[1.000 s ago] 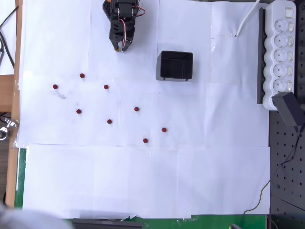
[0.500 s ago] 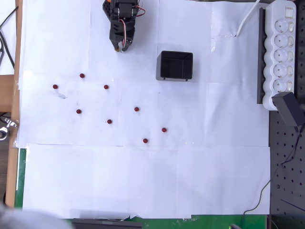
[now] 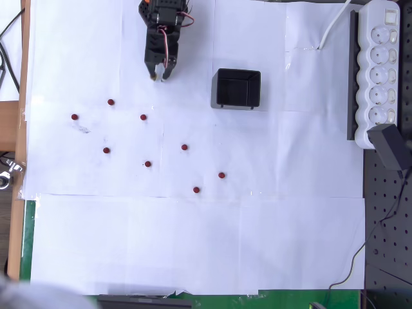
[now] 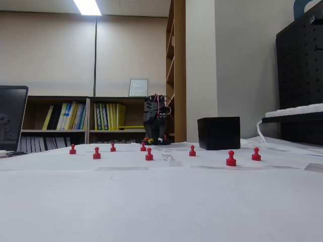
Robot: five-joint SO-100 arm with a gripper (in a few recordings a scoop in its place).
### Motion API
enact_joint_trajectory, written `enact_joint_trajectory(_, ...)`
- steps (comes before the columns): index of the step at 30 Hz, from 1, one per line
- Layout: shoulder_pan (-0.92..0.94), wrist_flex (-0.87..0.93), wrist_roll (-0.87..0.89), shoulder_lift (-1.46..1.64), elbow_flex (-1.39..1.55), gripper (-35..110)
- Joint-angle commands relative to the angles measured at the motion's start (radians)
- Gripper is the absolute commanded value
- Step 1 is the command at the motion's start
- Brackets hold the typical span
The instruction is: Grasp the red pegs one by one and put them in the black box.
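Red pegs [image 3: 147, 164] lie scattered across the white-papered table [image 3: 193, 244] in the middle left of the overhead view, all eight where they were a second ago, each standing upright on its base in the fixed view [image 4: 230, 159]. Upper centre sits the black box [image 3: 237, 88], unmoved. Further up, the jaws [image 3: 158, 75] have reached slightly lower toward the pegs; open or clenched, I cannot tell.

Red pegs [image 3: 143, 118] on white-papered surface [image 3: 193, 238], black box [image 3: 238, 88], black hand [image 3: 158, 76] with red wires, white power strip [image 3: 382, 71], green mat edge [image 3: 257, 300]
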Motion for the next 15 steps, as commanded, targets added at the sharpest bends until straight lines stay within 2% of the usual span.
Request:
enact_joint_trajectory(1, 0.038, -0.21, 0.008, 0.16, -0.011, 12)
enact_joint_trajectory(11, 0.072, -0.604, -0.011, 0.476, -0.002, 14)
enact_joint_trajectory(15, 0.08, -0.707, 0.0, 0.578, 0.0, 14)
